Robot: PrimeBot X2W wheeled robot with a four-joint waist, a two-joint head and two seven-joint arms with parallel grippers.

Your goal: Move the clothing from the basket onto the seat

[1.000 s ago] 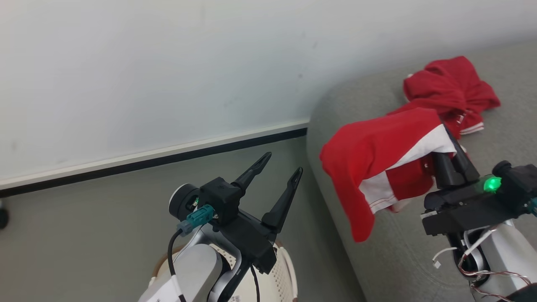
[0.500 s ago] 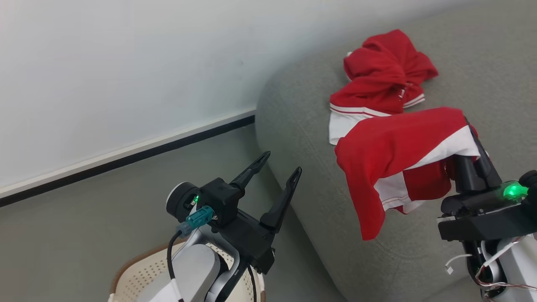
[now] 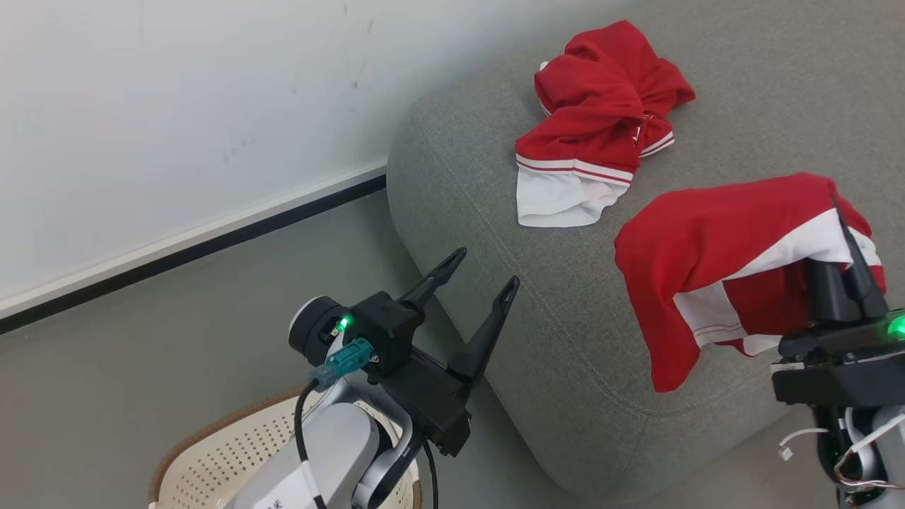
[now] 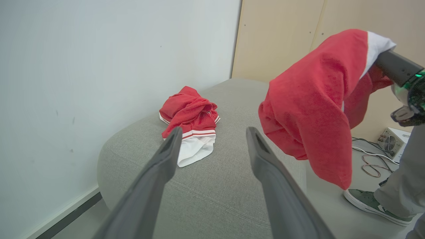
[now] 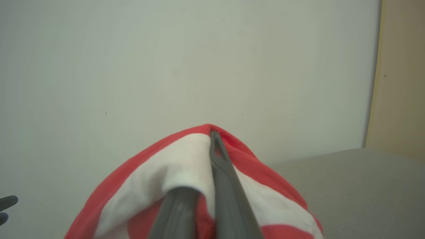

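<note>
Grey woven upholstery of the seat (image 3: 481,233) fills the corner below a white wall (image 3: 177,106). One red-and-white garment (image 3: 601,106) lies crumpled on the cushion, and any label on it is too small to read. The right jaws are clamped on a second red garment (image 3: 707,240), which hangs above the seat's front edge. The left jaws stand spread and empty, near the basket (image 3: 212,459) on the floor.
</note>
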